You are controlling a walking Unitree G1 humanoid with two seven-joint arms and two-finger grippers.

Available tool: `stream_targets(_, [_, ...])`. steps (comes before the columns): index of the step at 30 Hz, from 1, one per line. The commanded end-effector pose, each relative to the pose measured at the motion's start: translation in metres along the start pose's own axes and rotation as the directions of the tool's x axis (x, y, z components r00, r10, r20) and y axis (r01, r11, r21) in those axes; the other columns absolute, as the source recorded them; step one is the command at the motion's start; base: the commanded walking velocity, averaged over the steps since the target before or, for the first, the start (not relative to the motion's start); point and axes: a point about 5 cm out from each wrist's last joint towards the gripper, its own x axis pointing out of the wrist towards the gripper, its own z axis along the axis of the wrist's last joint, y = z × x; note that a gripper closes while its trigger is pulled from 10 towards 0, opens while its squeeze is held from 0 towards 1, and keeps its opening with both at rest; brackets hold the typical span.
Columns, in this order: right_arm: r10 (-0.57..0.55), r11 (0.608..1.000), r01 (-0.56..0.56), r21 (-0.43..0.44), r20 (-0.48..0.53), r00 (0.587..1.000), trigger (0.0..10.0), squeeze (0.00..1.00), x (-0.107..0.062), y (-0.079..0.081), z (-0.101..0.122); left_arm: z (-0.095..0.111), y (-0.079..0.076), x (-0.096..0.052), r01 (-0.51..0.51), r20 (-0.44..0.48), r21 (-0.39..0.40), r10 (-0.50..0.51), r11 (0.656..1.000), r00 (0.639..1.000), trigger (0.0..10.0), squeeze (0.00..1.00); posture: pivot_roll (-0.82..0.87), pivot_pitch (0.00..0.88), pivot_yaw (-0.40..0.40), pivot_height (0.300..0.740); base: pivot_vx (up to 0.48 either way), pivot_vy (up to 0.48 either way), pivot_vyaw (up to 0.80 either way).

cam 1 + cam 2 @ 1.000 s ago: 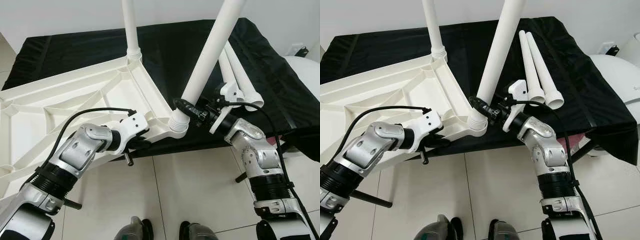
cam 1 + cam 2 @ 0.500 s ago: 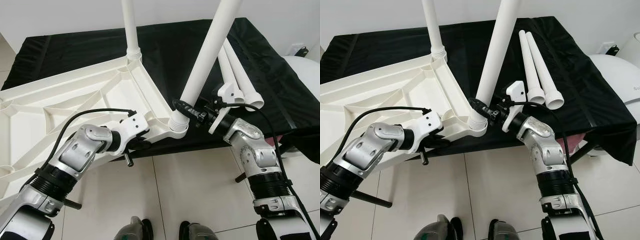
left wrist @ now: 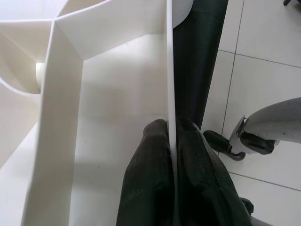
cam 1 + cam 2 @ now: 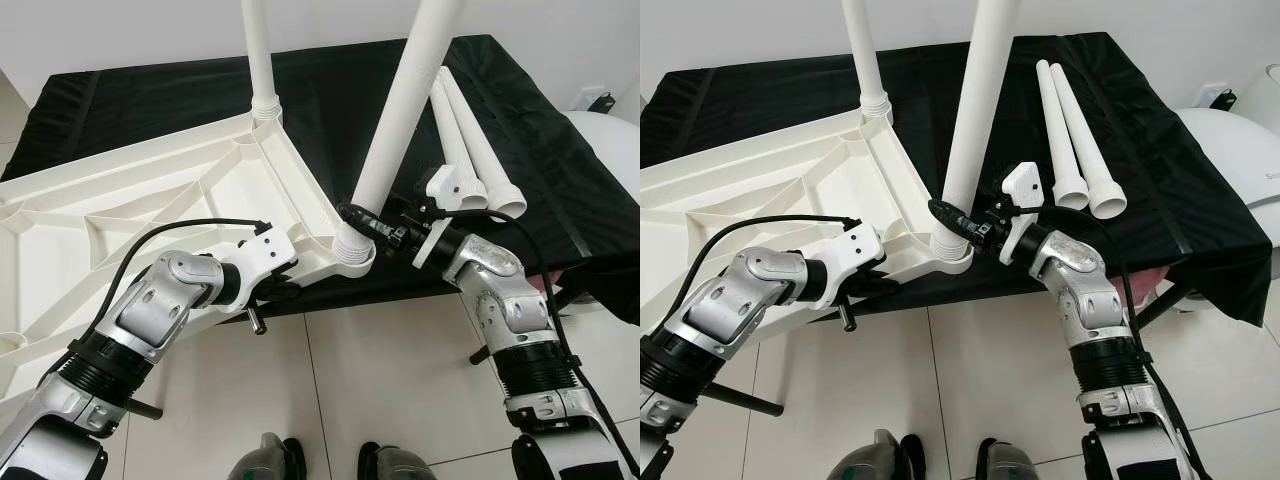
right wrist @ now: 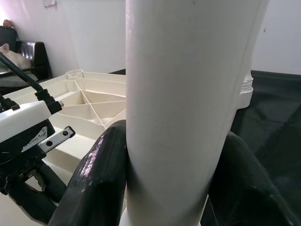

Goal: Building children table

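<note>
Upside down, the white tabletop (image 4: 150, 200) lay partly on the black cloth (image 4: 330, 100) with its ribbed underside facing up and its near side partly hanging past the cloth's edge over the tiled floor (image 4: 390, 380). One leg (image 4: 262, 60) stood upright in the far corner socket. The right gripper (image 4: 362, 218) had its fingers (image 5: 94, 183) closed around the base of a second leg (image 4: 405, 100), which leaned in the near corner socket (image 4: 352, 252). The left gripper (image 4: 282, 285) pinched the tabletop's thin side wall (image 3: 170, 94) between its closed fingers (image 3: 148, 188). Two spare legs (image 4: 1072, 130) lay side by side on the cloth, beyond the right arm
</note>
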Motion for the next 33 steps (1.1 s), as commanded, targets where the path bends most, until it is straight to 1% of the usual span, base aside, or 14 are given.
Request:
stream_targets(1, [0.020,1.000,-0.020,0.006,-0.039,0.999,10.0,0.00,0.000,0.002,-0.008,-0.016,-0.006,0.001,0.025,-0.062,-0.036,-0.027,0.999,0.998,10.0,0.00,-0.05,0.144,0.031,0.740,0.000,0.000,0.00])
stream_targets(18, [-0.030,0.999,0.028,-0.027,-0.088,0.996,10.0,0.00,-0.014,-0.011,-0.015,-0.015,-0.007,-0.001,0.033,-0.065,-0.034,-0.035,0.999,0.997,10.0,0.00,-0.06,0.154,0.042,0.740,0.000,0.000,0.00])
stream_targets(23, [-0.019,0.999,0.016,-0.029,-0.090,0.996,10.0,0.00,-0.012,-0.011,-0.014,-0.015,-0.007,-0.001,0.033,-0.066,-0.037,-0.035,0.999,0.997,10.0,0.00,-0.06,0.154,0.042,0.740,0.000,0.000,0.00])
stream_targets(32, [0.014,0.999,-0.018,-0.033,-0.104,0.995,10.0,0.00,-0.006,-0.011,-0.015,-0.015,-0.007,-0.003,0.032,-0.069,-0.038,-0.034,0.999,0.997,10.0,0.00,-0.05,0.166,0.043,0.740,0.000,0.000,0.00])
stream_targets(33, [0.031,0.999,-0.035,-0.039,-0.109,0.994,10.0,0.00,-0.004,-0.010,-0.015,-0.015,-0.007,-0.003,0.031,-0.070,-0.038,-0.033,0.999,0.997,10.0,0.00,-0.05,0.168,0.042,0.740,0.000,0.000,0.00])
